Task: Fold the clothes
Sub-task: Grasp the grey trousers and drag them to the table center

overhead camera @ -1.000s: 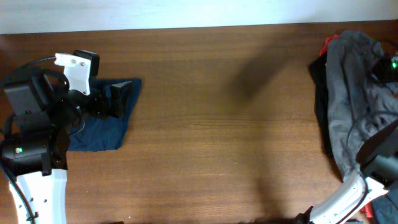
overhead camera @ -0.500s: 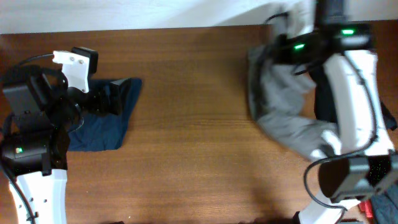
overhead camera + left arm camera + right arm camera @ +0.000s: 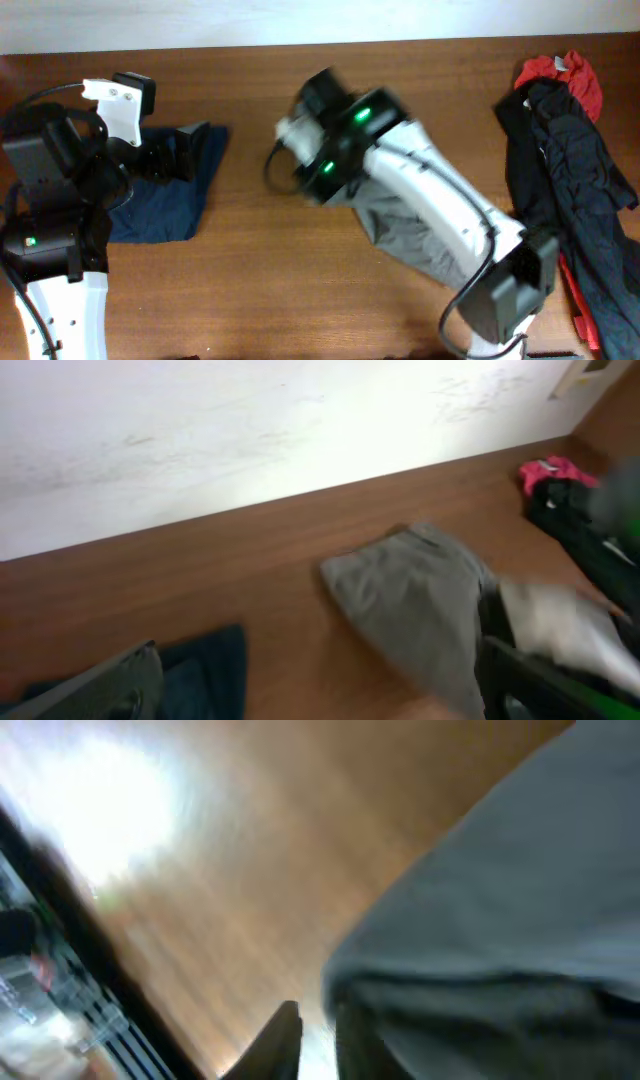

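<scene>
Shorts (image 3: pixel 410 245) of mid-grey woven cloth lie on the wooden table (image 3: pixel 300 290), right of its middle, in a soft, creased heap that runs diagonally under the white link of the right arm (image 3: pixel 440 205). From the left wrist camera the cloth looks matte and fairly flat, with a blunt, squarish corner towards the pale wall (image 3: pixel 250 430) and a faint band along its far edge; a blurred white part of the arm covers its right side. The table is smooth, reddish-brown, with fine straight grain and a dull sheen. The left gripper (image 3: pixel 188 155) hovers over the far part of a navy garment (image 3: pixel 165 210), a limp, roughly four-sided piece lying flat at the table's left side, and its dark fingers stand wide apart with nothing between them. The right gripper (image 3: pixel 318 1025) shows in its own camera as two dark fingers at the bottom edge with a slim bright gap between them. A rounded fold of the grey cloth bulges just to their right. The picture is too blurred to tell whether they pinch the cloth. At the far right a black garment (image 3: pixel 560 170) is piled in long, slightly glossy folds, with a red garment (image 3: pixel 565 75) bunched at its far end.
</scene>
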### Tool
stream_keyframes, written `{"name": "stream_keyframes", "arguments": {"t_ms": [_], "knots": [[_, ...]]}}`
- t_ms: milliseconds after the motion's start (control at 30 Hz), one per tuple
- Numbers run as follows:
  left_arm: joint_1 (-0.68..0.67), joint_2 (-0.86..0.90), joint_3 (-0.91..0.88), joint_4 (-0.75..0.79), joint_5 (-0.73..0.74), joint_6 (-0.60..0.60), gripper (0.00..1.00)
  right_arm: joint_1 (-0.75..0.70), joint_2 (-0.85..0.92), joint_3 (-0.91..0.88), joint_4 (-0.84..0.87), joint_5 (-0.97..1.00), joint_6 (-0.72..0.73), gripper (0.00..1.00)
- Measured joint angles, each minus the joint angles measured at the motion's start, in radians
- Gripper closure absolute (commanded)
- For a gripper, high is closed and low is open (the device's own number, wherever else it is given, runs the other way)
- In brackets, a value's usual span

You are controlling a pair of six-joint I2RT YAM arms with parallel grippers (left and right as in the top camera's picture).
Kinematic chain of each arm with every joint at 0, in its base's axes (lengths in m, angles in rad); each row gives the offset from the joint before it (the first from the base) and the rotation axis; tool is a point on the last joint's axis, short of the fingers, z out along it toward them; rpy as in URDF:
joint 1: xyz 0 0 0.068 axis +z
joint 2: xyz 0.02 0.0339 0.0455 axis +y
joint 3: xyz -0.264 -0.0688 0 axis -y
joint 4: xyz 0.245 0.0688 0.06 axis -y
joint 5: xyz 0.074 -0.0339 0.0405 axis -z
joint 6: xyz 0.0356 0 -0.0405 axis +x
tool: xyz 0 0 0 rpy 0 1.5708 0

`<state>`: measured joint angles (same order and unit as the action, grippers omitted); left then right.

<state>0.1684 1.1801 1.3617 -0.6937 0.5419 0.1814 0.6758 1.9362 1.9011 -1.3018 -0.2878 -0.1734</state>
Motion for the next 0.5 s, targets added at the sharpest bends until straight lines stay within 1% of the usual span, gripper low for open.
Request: {"name": "stream_keyframes", "arguments": {"t_ms": [33,133,167,267,367,433,500], "knots": [[0.000,0.000,0.000,0.000,-0.010,0.000,0.01,0.027,0.000,0.000,-0.004,0.025,-0.014,0.68],[0.000,0.000,0.000,0.001,-0.038,0.000,0.01,0.072,0.000,0.000,-0.009,0.115,-0.027,0.53],[0.000,0.000,0.000,0.002,-0.046,0.000,0.01,0.074,0.000,0.000,-0.008,0.142,-0.018,0.46],[0.000,0.000,0.000,0.002,-0.060,0.000,0.01,0.045,0.000,0.000,-0.006,0.211,0.043,0.35],[0.000,0.000,0.000,0.002,-0.066,0.000,0.01,-0.026,0.000,0.000,-0.010,0.232,0.131,0.28],[0.000,0.000,0.000,0.002,-0.069,0.000,0.01,-0.107,0.000,0.000,-0.024,0.223,0.193,0.25],[0.000,0.000,0.000,0.002,-0.071,0.000,0.01,-0.178,0.000,-0.002,-0.044,0.201,0.227,0.24]]}}
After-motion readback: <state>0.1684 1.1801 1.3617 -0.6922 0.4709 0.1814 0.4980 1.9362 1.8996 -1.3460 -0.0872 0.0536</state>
